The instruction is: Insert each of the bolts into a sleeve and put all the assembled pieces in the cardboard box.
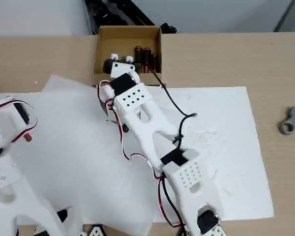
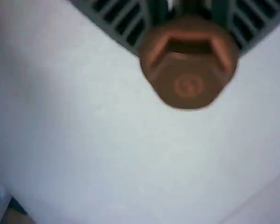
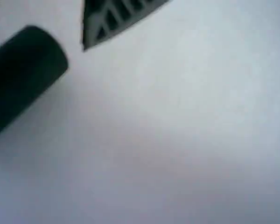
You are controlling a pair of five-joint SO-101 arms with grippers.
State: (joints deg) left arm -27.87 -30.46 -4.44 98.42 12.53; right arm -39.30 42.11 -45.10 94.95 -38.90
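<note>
Left gripper (image 2: 186,11) clenched on a copper bolt (image 2: 189,65) — well apart from the cardboard box (image 1: 102,44).
The bolt hangs over the white sheet (image 1: 78,162) spread before the box; assembled pieces (image 1: 146,56) lie inside it. Near the box's front wall, the right gripper (image 3: 91,32) sits beside a black sleeve (image 3: 23,70) — released or clenched, I cannot tell.

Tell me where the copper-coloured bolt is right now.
The bolt sits in the left tool, just above the white sheet; in the high view that is near the sheet's left edge, well away from the cardboard box.
</note>
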